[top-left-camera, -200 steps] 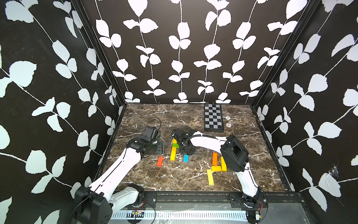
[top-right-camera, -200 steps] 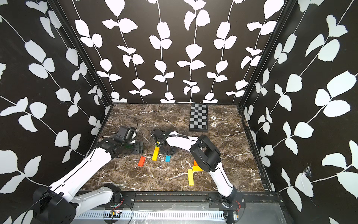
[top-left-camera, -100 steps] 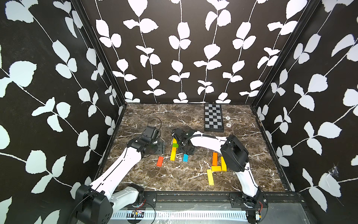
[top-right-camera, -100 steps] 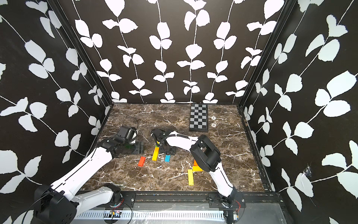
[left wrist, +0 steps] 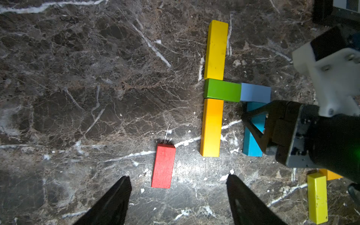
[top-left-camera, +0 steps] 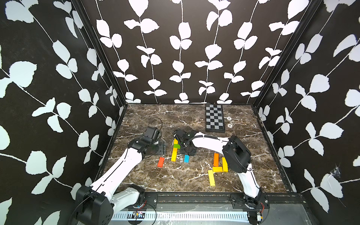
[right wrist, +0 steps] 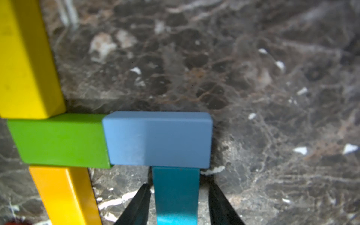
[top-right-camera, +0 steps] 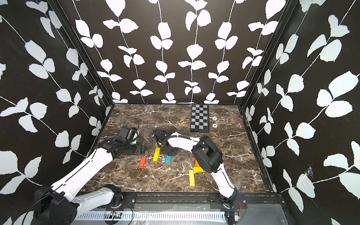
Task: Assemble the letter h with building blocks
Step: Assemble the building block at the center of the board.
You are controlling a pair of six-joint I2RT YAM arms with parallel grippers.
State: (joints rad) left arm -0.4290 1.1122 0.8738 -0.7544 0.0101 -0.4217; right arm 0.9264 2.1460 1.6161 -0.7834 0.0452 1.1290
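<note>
Two pincers work this table [top-left-camera: 175, 181]. Farthest left, the left pincer [left wrist: 177, 176] hangs low with its jaws wide apart and nothing between them; a red block [left wrist: 163, 166] lies loose just ahead of it.

Next comes the letter's stem: a yellow bar [left wrist: 215, 50], a green block [left wrist: 222, 90] and an orange-yellow bar [left wrist: 212, 126], touching in one line. The green block juts out sideways, and a light blue block [left wrist: 255, 92] butts against its end to carry the arch. From under that block's far end a blue bar [right wrist: 176, 191] runs down as the short leg, parallel to the stem.

The right pincer [right wrist: 179, 185] straddles this bar, jaws slightly apart with a slit of table showing on one side, so it does not look clamped.

By my reading the h is all but built, and the step in hand is freeing the leg. The next move calls for a straight lift clear, without nudging the bar.

Further right, spare yellow and orange blocks [top-left-camera: 217, 169] sit well apart from the letter.
</note>
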